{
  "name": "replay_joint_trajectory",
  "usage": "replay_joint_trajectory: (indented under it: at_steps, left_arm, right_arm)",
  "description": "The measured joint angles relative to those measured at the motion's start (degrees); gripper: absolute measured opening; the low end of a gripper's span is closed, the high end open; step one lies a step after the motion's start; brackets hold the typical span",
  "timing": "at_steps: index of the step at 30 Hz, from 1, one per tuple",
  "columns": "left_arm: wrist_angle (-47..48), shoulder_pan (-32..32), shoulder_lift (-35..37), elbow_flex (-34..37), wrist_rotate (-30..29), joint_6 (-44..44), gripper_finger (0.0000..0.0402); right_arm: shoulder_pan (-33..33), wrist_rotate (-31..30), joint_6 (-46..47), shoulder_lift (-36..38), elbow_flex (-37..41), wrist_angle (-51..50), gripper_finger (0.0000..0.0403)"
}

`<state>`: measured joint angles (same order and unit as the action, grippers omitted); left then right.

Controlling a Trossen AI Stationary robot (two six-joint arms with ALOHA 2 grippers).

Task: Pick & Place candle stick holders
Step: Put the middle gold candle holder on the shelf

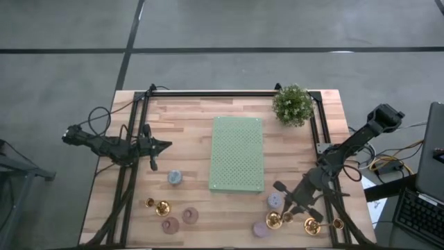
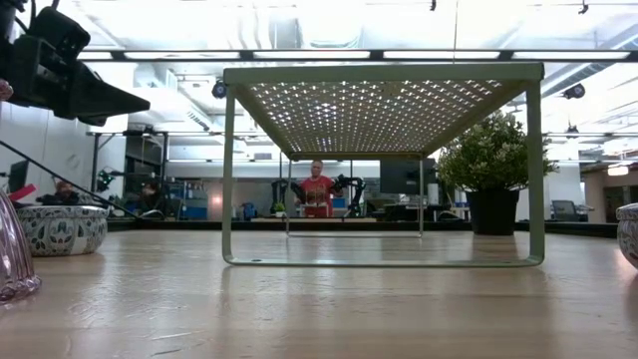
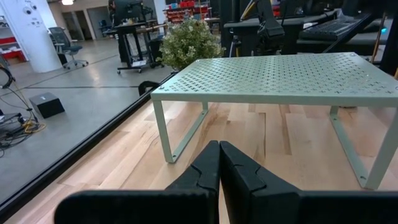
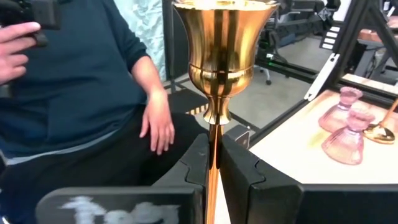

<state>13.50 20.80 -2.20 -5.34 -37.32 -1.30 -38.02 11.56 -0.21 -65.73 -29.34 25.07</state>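
Note:
My right gripper (image 4: 213,149) is shut on a tall gold candle stick holder (image 4: 224,56) near the table's near right corner (image 1: 275,221). Another gold holder (image 1: 312,226), a lavender one (image 1: 260,229) and a blue-grey one (image 1: 275,201) stand close by. At the near left stand a blue-grey holder (image 1: 175,178), a gold one (image 1: 163,207) and two pink ones (image 1: 189,215), which also show in the right wrist view (image 4: 348,127). My left gripper (image 1: 165,146) waits shut at the table's left, pointing at the pale green perforated stand (image 1: 237,153). My right gripper pinches the tall gold holder's thin stem (image 4: 213,138) between its two fingers (image 4: 198,163), just below the knob under the cup. The fingers come about level, slanting from the far right, and lie across the stem. The holder stands upright; its foot is hidden below the fingers.
The pale green stand (image 2: 384,165) rises on thin legs in the table's middle, and a potted plant (image 1: 293,104) stands at the far right. A person in a dark blue top (image 4: 74,81) sits beyond the near edge. A patterned bowl (image 2: 60,229) shows at the low view's left.

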Motion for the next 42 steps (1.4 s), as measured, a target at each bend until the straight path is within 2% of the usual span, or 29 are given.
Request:
replay_joint_trajectory:
  at_steps: [10, 18, 21, 28, 39, 42]
  left_arm:
    - [0.0, 0.0, 0.0, 0.0, 0.0, 0.0, 0.0014]
    - [0.0, 0.0, 0.0, 0.0, 0.0, 0.0, 0.0014]
    - [0.0, 0.0, 0.0, 0.0, 0.0, 0.0, 0.0014]
    - [0.0, 0.0, 0.0, 0.0, 0.0, 0.0, 0.0014]
    - [0.0, 0.0, 0.0, 0.0, 0.0, 0.0, 0.0014]
    - [0.0, 0.0, 0.0, 0.0, 0.0, 0.0, 0.0014]
  right_arm:
    - [0.8, 0.0, -1.4, 0.9, -5.6, -7.5, 0.002]
    - [2.1, -0.4, -1.7, 7.2, -7.7, -12.4, 0.002]
    - [2.8, -3.3, -1.7, 10.2, -8.2, -14.5, 0.002]
    - [5.2, -15.2, -1.5, 15.7, -10.8, -23.9, 0.002]
    - [9.6, -16.5, 2.6, 21.6, -13.5, -29.6, 0.002]
    - [10.6, -19.4, 1.9, 22.3, -13.9, -29.6, 0.002]
